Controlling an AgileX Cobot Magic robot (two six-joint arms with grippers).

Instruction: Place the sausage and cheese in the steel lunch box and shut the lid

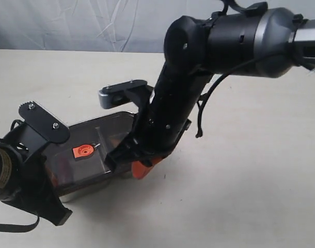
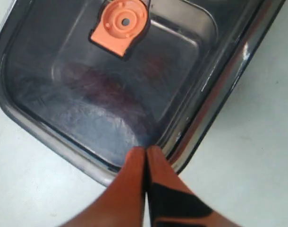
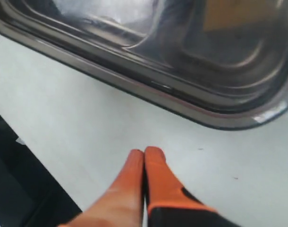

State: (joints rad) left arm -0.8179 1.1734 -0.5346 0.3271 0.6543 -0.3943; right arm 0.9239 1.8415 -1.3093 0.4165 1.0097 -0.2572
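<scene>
Under the lid (image 2: 78,118), sausage (image 2: 113,89) blurs; left pincer (image 2: 145,151) and right pincer (image 3: 144,152) sit pinched, empty.

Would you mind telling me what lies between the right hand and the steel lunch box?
Nothing but bare table. In the right wrist view, the right hand and the steel lunch box are apart, with no object on the stretch between them.

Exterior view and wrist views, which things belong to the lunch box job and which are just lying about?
Job: lid, steel lunch box, reddish blur beneath the lid, likely the sausage, yellow patch, likely the cheese, left pincer, right pincer.
Not the job: table, grey backdrop.
</scene>
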